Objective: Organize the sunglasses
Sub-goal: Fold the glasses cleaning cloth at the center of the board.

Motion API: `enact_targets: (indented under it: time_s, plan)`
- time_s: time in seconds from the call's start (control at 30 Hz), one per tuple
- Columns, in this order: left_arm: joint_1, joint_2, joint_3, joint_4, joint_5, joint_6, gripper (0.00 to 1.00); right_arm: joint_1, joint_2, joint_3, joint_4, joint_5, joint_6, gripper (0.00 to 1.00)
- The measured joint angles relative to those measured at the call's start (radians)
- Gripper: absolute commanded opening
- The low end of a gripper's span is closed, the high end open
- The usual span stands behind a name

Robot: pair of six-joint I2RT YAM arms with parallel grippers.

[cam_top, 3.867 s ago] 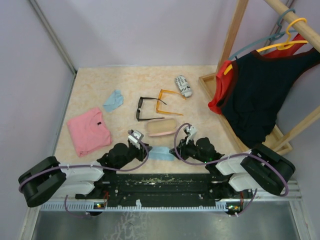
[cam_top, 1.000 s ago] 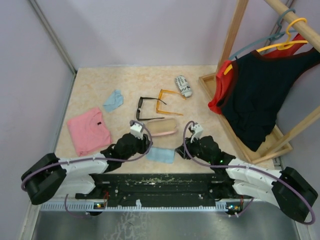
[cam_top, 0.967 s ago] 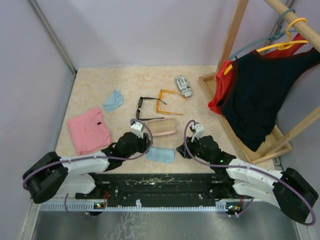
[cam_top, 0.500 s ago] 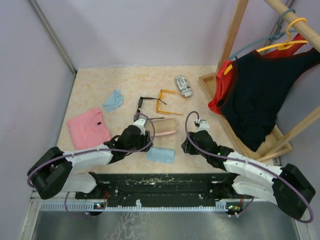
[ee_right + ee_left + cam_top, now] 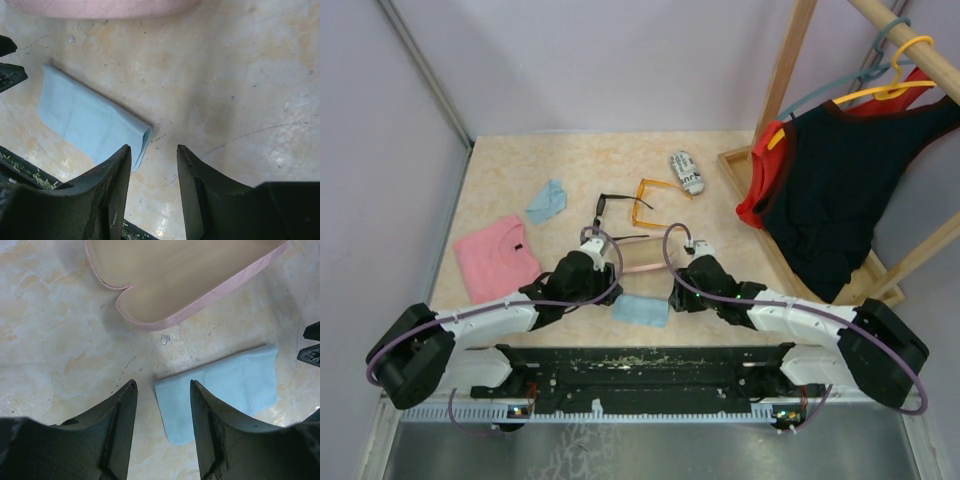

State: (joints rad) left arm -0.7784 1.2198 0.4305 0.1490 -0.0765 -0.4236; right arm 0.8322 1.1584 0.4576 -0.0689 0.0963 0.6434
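Hovering part-open and empty, left gripper [image 5: 160, 390] and right gripper [image 5: 154, 152] flanked a cloth [image 5: 220, 385] beside the open case [image 5: 200, 307]. Black sunglasses [image 5: 603, 203] and orange sunglasses [image 5: 636, 208] lay just beyond the case. Pinching a frame's bridge, not its thin arm, seemed wisest.

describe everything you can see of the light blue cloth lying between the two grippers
The light blue cloth is a small, thin, matte fabric piece folded into a rough rectangle, its fold showing as a rounded edge in the right wrist view. It lies flat on the marbled table, near the open pink case but apart from it. The left gripper and right gripper stand open by its two ends; neither holds it.
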Motion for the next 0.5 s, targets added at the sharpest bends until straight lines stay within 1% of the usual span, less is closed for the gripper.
enact_targets:
  time_s: [0.13,0.27,0.5]
  plan:
    - [0.002,0.000,-0.002,0.000,0.007,0.001,0.52,0.024,0.060,0.033,0.000,-0.011,-0.015,0.42]
    - [0.002,0.003,-0.002,0.001,0.017,0.001,0.52,0.029,0.097,0.049,0.013,-0.019,-0.015,0.37]
    - [0.003,0.003,-0.005,0.002,0.019,0.002,0.52,0.029,0.148,0.056,0.021,-0.045,-0.009,0.36]
